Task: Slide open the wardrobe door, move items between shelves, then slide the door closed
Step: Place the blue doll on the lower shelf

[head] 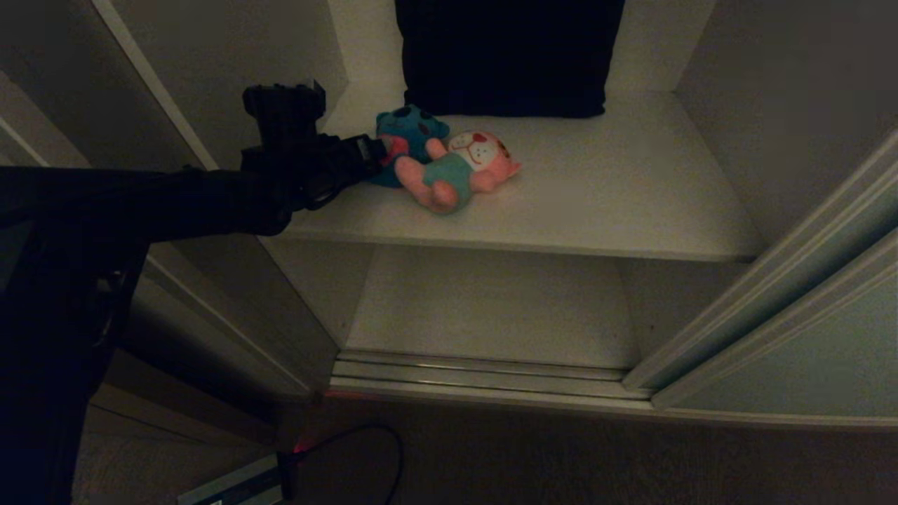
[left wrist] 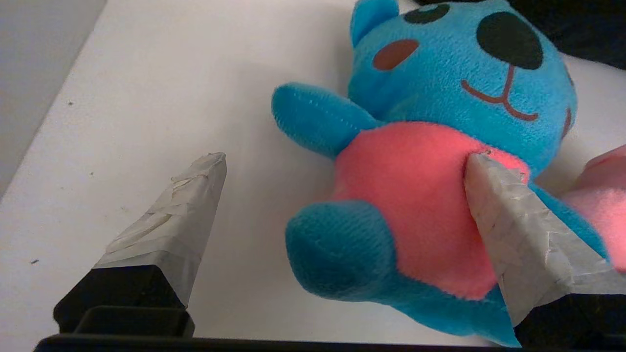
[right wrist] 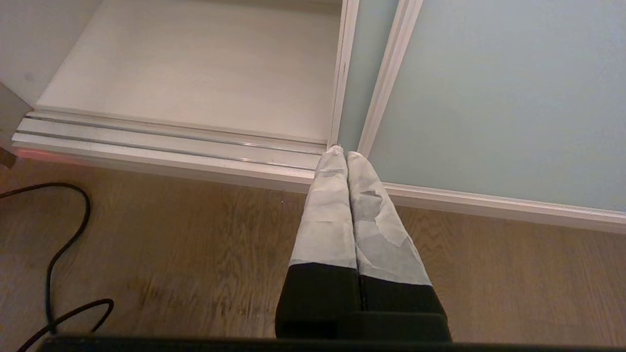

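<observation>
The sliding wardrobe door (head: pixel 793 351) (right wrist: pixel 499 98) stands slid to the right, so both shelves show. On the upper shelf (head: pixel 596 203) lie the teal-blue plush toy (head: pixel 410 130) (left wrist: pixel 440 88) with its red belly and, against it, the pink plush toy (head: pixel 463 172) (left wrist: pixel 601 195). My left gripper (head: pixel 379 156) (left wrist: pixel 345 157) reaches in from the left and is open around the teal toy's body. One taped finger (left wrist: pixel 508 215) touches the red belly; the other stands apart over bare shelf. The lower shelf (head: pixel 491 308) is bare. My right gripper (right wrist: pixel 342 152) is shut, low by the door's bottom rail.
A black cushion (head: pixel 505 56) leans at the back of the upper shelf, just behind the toys. The metal floor track (head: pixel 477 372) runs along the wardrobe's front. A black cable (head: pixel 365 442) (right wrist: pixel 63 244) loops on the wooden floor.
</observation>
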Tool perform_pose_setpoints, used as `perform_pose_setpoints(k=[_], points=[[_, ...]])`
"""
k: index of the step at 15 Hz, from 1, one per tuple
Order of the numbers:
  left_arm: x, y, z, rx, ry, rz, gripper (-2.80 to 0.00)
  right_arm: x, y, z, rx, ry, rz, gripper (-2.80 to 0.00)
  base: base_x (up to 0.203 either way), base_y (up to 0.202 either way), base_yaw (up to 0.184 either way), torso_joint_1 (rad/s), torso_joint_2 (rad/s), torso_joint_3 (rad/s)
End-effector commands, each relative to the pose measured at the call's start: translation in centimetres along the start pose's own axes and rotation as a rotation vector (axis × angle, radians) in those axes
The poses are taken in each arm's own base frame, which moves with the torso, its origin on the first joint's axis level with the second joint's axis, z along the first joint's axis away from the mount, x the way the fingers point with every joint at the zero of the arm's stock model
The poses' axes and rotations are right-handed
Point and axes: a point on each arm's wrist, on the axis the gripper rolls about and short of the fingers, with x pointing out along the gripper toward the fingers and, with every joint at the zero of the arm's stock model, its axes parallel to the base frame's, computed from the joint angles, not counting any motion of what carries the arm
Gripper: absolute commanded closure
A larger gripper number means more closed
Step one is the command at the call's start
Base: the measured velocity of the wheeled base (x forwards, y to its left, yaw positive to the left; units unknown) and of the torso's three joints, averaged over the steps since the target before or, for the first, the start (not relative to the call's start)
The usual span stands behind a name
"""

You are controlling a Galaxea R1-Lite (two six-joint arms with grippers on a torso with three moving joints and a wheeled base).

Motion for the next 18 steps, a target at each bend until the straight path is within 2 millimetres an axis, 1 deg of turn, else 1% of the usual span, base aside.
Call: perform_pose_setpoints(k=[1, 3, 4, 11, 14, 15, 18], points=[[0.4, 0.2, -0.7, -0.001, 0.013, 0.004, -2.80, 0.0, 0.0, -0.1, 0.000, 0.004, 0.000, 0.00, 0.000, 0.000, 0.000, 0.000, 0.00, 0.000], [0.4, 0.2, -0.9, -0.012, 0.016, 0.005, -2.80, 0.0, 0.0, -0.1, 0.000, 0.004, 0.001, 0.00, 0.000, 0.000, 0.000, 0.000, 0.00, 0.000], [0.5, 0.2, -0.9, -0.019, 0.017, 0.003, 0.00, 0.0, 0.0, -0.1, 0.000, 0.004, 0.001, 0.00, 0.000, 0.000, 0.000, 0.000, 0.00, 0.000], [0.7, 0.1, -1.5, -0.019, 0.036, -0.033, 0.00, 0.0, 0.0, -0.1, 0.000, 0.004, 0.000, 0.00, 0.000, 0.000, 0.000, 0.000, 0.00, 0.000], [0.5, -0.1, -1.1, -0.020, 0.031, -0.053, 0.00, 0.0, 0.0, -0.1, 0.000, 0.004, 0.000, 0.00, 0.000, 0.000, 0.000, 0.000, 0.00, 0.000], [0.4, -0.2, -0.8, -0.025, 0.014, -0.057, 0.00, 0.0, 0.0, -0.1, 0.000, 0.004, 0.002, 0.00, 0.000, 0.000, 0.000, 0.000, 0.00, 0.000], [-1.1, -1.2, 2.3, -0.032, -0.071, -0.088, 0.00, 0.0, 0.0, -0.1, 0.000, 0.004, 0.000, 0.00, 0.000, 0.000, 0.000, 0.000, 0.00, 0.000]])
